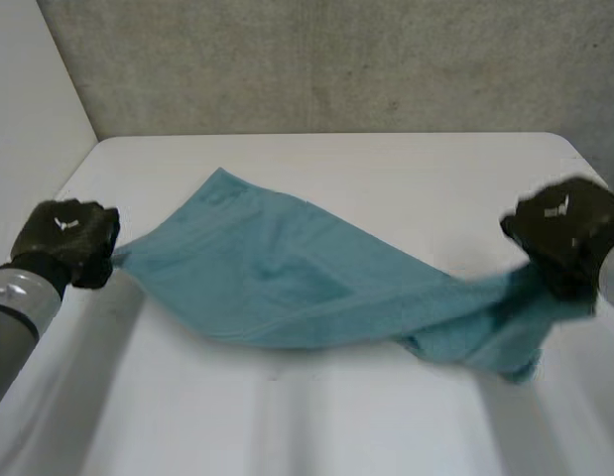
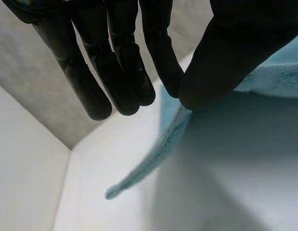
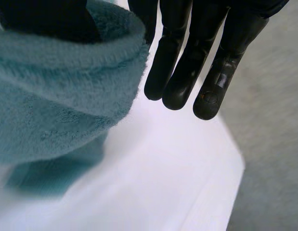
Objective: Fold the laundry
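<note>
Well, no fold is made yet. The soft, fluffy teal towel (image 1: 287, 278) sags between both hands, low over the white worktop (image 1: 386, 169). The left hand (image 1: 68, 241) pinches one corner. The right hand (image 1: 564, 233) grips the bunched other end. Every fold is left to do.

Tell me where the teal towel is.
In the head view the teal towel stretches over the middle of the white table, its ends pinched by the left hand at left and the right hand at right.
</note>
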`<control>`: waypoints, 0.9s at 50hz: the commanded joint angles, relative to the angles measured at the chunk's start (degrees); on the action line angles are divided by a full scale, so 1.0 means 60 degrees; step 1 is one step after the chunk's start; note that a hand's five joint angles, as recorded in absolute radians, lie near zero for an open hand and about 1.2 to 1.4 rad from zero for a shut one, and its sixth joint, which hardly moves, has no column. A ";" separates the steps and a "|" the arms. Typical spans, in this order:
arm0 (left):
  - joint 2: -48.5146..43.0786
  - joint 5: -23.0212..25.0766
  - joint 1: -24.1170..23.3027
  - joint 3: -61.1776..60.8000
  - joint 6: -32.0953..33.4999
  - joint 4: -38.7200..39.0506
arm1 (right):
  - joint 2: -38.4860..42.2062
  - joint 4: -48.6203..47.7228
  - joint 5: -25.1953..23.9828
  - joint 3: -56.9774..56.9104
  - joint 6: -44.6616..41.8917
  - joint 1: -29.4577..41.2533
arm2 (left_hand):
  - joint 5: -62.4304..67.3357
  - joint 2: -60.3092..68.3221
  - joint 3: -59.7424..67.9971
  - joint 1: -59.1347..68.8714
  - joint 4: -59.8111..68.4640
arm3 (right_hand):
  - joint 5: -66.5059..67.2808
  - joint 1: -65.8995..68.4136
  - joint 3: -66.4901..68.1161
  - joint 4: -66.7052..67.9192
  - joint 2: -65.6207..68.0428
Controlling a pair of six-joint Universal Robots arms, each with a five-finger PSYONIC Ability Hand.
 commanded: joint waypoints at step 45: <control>-0.2456 -0.0422 -0.0949 0.4263 0.0059 0.3585 | 0.2663 -0.5443 0.0167 -0.1060 0.0288 0.0190 | 0.2461 0.1902 0.1980 0.2412 0.1955 | 0.2198 0.3979 0.2000 0.1942 0.2043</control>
